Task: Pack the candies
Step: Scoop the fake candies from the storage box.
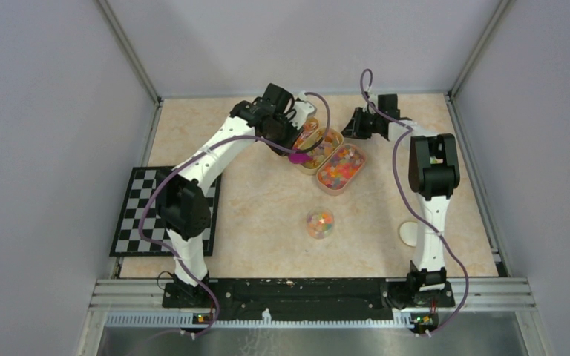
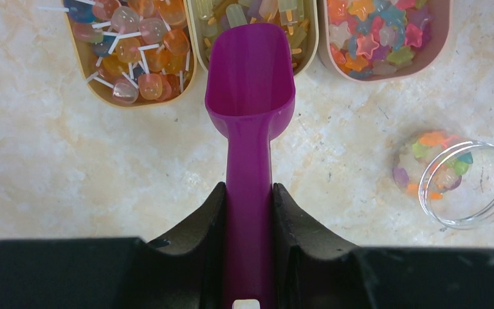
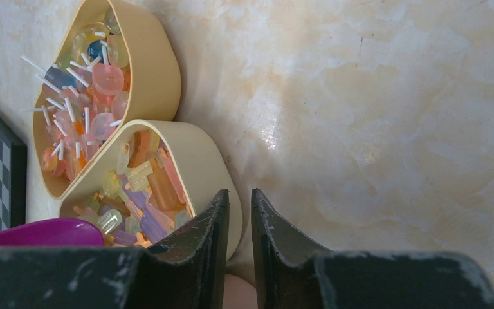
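A clear jar [image 2: 489, 193] on the marble surface [image 2: 51, 161] holds a few candies [image 2: 434, 161]. The left gripper [image 2: 249, 193] clamps the purple scoop [image 2: 251, 84]. Farther off, three beige trays [image 3: 157, 71] hold heaps of candies. The right gripper [image 3: 239, 199] is narrow; whether it pinches a tray rim I cannot tell.

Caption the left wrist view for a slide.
Left gripper, shut on an empty purple scoop, faces the middle tray; clear jar holding candies nearby.

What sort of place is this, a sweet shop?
Probably a robot lab test cell, not a shop: a left arm and right arm bolted to a table, plain walls closing it in, and a checkerboard beside trays of candies.
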Tool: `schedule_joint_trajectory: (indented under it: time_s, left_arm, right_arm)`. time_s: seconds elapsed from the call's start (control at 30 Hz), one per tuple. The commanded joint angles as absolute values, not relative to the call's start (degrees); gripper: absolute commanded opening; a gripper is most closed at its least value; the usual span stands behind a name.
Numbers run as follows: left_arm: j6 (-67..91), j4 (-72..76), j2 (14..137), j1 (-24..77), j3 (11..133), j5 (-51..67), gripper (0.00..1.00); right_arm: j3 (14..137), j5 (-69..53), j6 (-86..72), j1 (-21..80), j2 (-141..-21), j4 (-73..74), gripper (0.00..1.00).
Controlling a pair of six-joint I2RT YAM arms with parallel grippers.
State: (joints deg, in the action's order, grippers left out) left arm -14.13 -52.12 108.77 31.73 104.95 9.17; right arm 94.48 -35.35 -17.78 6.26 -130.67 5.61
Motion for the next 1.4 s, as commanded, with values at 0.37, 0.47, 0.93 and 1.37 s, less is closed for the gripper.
schedule_joint_trajectory:
  time_s: [0.37, 0.47, 0.93, 1.37]
  left_arm:
    - [-17.66, -59.27, 112.34, 31.08, 113.17, 12.20, 0.00]
    - [-18.08, -59.79, 113.99, 31.03, 114.35, 13.00, 0.00]
    - [-18.43, -54.92, 119.59, 31.08, 115.31, 11.39, 0.00]
    - [-18.62, -44.35, 116.07, 31.05, 104.23, 10.17, 0.00]
  right_arm:
    - [94.13, -36.21, -16.00, 6.94, -127.88, 5.10, 0.19]
    - [94.28, -36.04, -15.75, 6.94, -127.89, 5.44, 0.19]
    - [93.78, -36.21, -15.91, 6.94, -127.98, 4.73, 0.19]
    - [93.16, -36.17, -15.91, 6.94, -128.01, 4.13, 0.18]
